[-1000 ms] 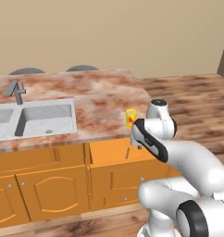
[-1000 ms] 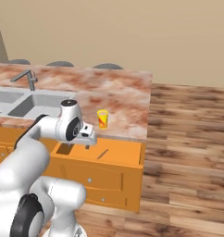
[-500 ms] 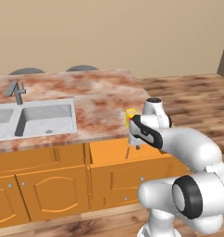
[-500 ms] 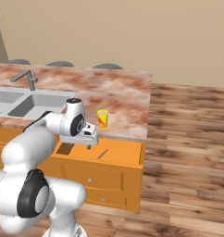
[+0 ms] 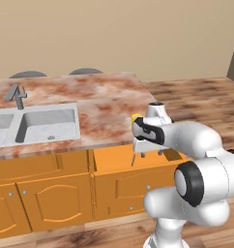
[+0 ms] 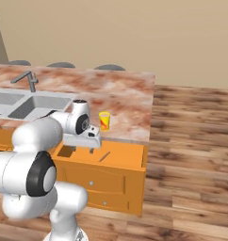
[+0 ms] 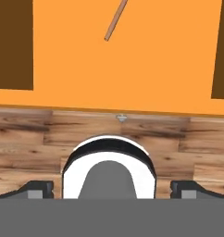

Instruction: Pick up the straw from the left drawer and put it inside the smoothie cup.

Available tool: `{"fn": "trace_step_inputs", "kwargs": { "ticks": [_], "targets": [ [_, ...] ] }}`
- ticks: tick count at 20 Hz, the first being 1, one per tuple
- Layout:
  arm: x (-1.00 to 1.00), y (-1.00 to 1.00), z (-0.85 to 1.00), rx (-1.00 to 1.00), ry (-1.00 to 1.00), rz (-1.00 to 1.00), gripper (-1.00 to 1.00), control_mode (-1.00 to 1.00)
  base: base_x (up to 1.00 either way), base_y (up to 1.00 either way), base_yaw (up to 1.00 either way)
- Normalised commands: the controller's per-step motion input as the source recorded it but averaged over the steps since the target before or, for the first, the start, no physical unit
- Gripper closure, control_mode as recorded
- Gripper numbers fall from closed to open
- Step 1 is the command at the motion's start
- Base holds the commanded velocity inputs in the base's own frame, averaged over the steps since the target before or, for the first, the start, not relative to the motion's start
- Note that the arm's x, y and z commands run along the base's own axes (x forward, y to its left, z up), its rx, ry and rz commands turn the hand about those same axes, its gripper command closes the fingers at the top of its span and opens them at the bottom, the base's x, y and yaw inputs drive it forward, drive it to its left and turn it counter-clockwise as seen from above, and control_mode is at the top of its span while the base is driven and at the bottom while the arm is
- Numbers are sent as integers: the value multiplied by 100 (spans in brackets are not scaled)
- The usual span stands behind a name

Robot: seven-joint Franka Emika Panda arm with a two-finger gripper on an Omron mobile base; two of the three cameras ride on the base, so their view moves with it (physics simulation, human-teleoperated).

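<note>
Gripper [image 6: 93, 148] swung over the left drawer [image 6: 117, 160], jaws wide apart, empty, straw [image 7: 115, 20] lying ahead of it.

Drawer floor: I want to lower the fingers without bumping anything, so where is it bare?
The left drawer floor is bare orange between its dark side walls, except where the straw lies. The hand hangs over it. The smoothie cup stands on the counter beyond.
</note>
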Motion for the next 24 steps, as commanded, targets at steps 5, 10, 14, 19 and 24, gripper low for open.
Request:
{"fn": "trace_step_inputs", "kwargs": {
  "ticks": [5,10,14,19,24],
  "targets": [
    [8,0,-34,0,13,0,-100,-100,0,0,0],
    [19,0,-23,0,2,0,-100,-100,0,0,0],
    [30,0,-16,0,0,0,-100,-100,0,0,0],
    [29,0,-29,0,0,0,-100,-100,0,0,0],
    [27,0,-31,0,1,0,-100,-100,0,0,0]
  ]
}}
